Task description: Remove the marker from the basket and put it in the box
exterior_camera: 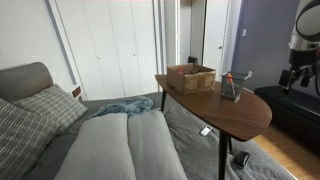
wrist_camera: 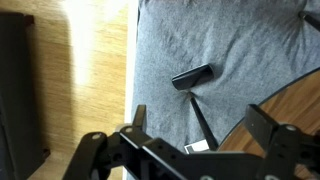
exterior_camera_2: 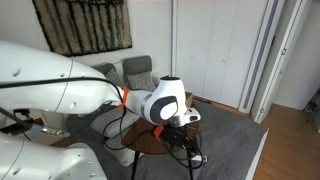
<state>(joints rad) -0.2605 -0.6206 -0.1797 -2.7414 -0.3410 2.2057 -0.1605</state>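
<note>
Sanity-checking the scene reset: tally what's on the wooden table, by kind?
Containers: 2 (brown box, grey mesh basket)
Markers: 1 (orange-red marker, standing in the basket)
Total: 3 on the table. Whether the basket holds anything else is too small to tell.

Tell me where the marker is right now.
In an exterior view the marker stands in the mesh basket on the wooden table, just toward the picture's right of the brown box.

hand empty and downward, fingers wide apart
</note>
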